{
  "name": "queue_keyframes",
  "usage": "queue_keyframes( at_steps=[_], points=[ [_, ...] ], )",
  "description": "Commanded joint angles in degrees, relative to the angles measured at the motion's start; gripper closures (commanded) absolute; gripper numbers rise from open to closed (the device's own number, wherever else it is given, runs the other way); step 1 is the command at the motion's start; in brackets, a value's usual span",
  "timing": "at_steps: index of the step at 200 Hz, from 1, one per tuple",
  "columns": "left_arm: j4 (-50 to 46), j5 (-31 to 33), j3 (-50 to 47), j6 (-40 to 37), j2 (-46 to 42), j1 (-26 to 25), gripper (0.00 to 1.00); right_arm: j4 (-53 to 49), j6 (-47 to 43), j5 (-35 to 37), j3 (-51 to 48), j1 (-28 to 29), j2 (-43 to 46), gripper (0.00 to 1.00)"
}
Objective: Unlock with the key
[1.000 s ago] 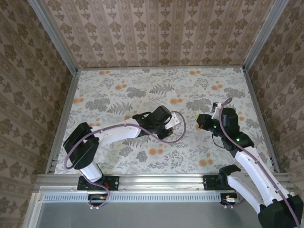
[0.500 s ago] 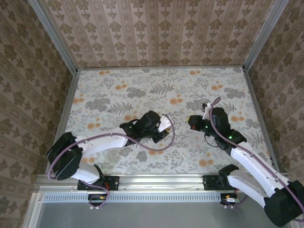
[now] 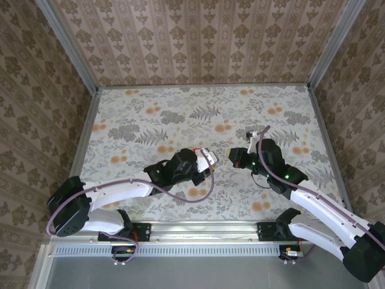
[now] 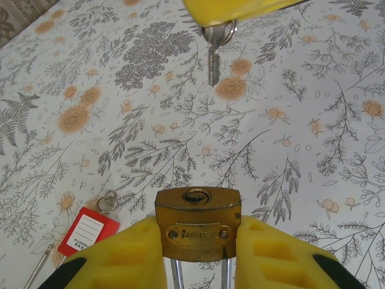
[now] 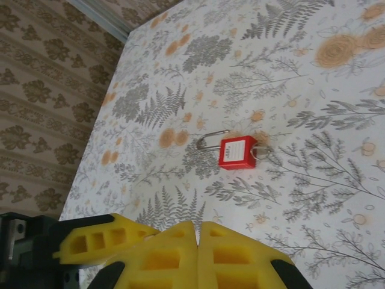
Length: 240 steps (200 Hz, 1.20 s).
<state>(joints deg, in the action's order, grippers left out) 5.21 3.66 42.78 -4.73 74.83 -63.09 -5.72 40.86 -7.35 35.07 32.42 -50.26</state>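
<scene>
My left gripper [image 4: 198, 236] is shut on a small brass padlock [image 4: 198, 220], one yellow finger on each side of its body, with the keyhole facing away from the wrist and the shackle pointing back. Ahead of it and higher, the silvery blade of the key [image 4: 213, 60] hangs on a ring under a yellow finger of my right gripper [image 4: 234, 9]; the key's head is hidden in that grip. From above, the left gripper [image 3: 207, 160] and right gripper [image 3: 236, 156] face each other a short gap apart. The right gripper [image 5: 197, 232] has its fingers pressed together.
A red padlock [image 5: 238, 152] with a white label, a thin shackle and a ring lies on the floral table [image 3: 180, 114]; it is also the red padlock [image 4: 88, 231] just left of my left fingers. Patterned walls enclose the table.
The right gripper has moved left with the key, closing the gap to the left gripper. The left arm has risen, still holding the brass padlock.
</scene>
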Motion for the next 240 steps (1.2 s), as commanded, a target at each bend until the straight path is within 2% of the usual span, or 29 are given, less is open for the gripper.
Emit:
queue_keyframes(
  at_steps=[1, 72, 240],
  points=[
    [3.1, 3.0, -0.5, -1.1, -1.5, -1.0, 0.74, 1.8, 0.8, 2.3, 3.0, 1.9, 0.5, 1.00],
    [4.3, 7.1, -0.8, -3.3, -2.1, -2.8, 0.75, 1.1, 2.0, 4.5, 3.8, 6.1, -1.3, 1.00],
    [4.3, 10.7, 0.0, -6.1, -2.1, -4.1, 0.76, 4.4, 6.8, 0.8, 1.9, 6.2, -3.5, 1.00]
  ],
)
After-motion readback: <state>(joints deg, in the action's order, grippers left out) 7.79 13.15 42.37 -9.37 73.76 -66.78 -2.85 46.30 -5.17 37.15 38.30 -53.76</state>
